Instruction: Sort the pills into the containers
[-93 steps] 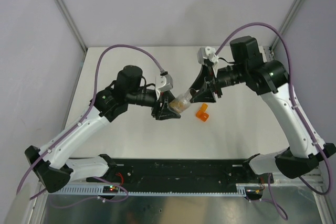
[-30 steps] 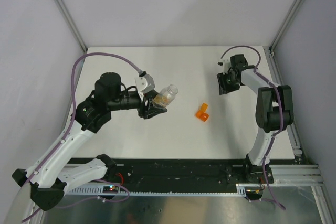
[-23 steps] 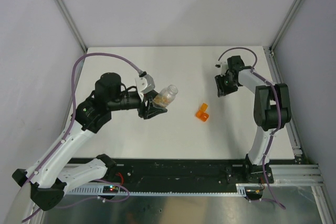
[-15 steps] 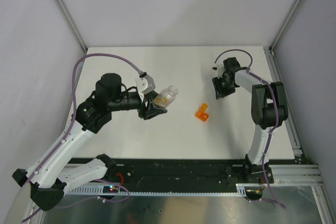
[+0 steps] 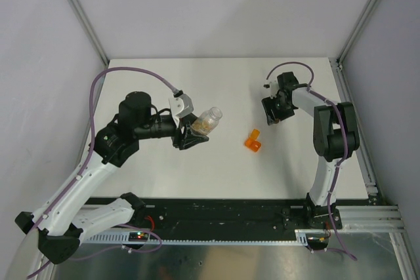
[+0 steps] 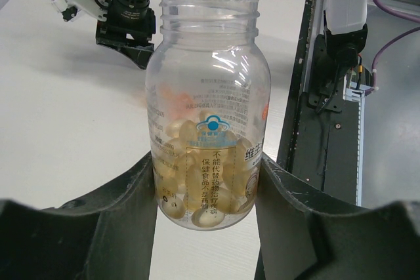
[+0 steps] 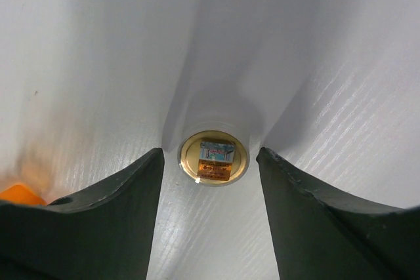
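Note:
My left gripper (image 5: 190, 137) is shut on the base of a clear vial (image 5: 207, 119), held tilted above the table with its mouth open. In the left wrist view the vial (image 6: 207, 96) has no cap, and several pale tan pills (image 6: 200, 191) lie in its lower half. The orange three-cell container (image 5: 252, 140) sits on the table mid-right, and its corner shows in the right wrist view (image 7: 16, 195). My right gripper (image 5: 272, 111) is low at the table, open. The tan cap (image 7: 214, 157) lies flat between its fingers, with a gap on each side.
The white table (image 5: 216, 168) is walled on the left, back and right. A black rail (image 5: 223, 211) with the arm bases runs along the near edge. The right arm (image 6: 128, 4) shows beyond the vial in the left wrist view.
Three seconds ago both grippers met at the vial. The left arm has drawn back left with the open vial. The right gripper went to the back right and has since edged left.

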